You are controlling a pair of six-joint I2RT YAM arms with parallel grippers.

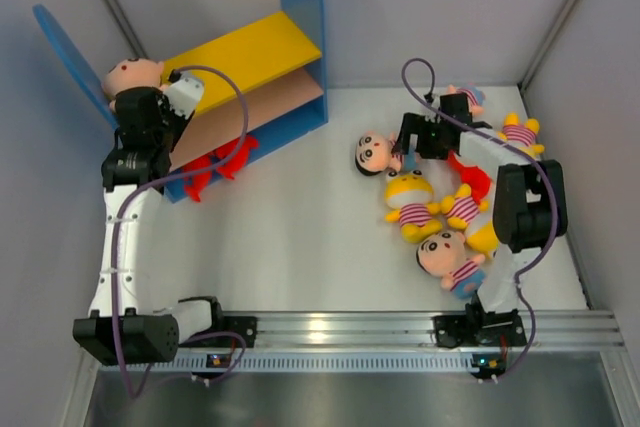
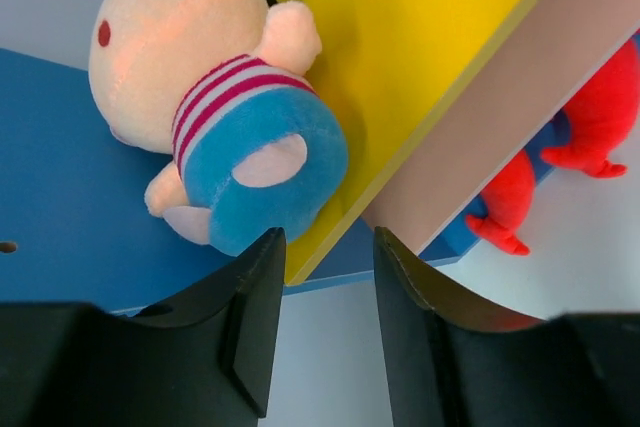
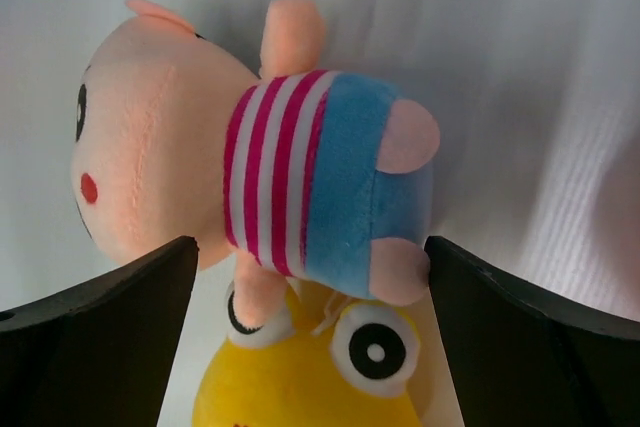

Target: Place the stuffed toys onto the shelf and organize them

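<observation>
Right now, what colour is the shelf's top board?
Top board is yellow; best in top external view.

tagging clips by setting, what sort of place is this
Most likely a robot lab test cell: plain grey walls box in a white table, two arms are bolted to a metal rail at its near edge, and the shelf and stuffed toys look like staged props.

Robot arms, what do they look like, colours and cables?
The left arm and right arm both have white links, black joint housings and a thin purple cable looping alongside. Their jaws are plain matte black, tapered blades.
</observation>
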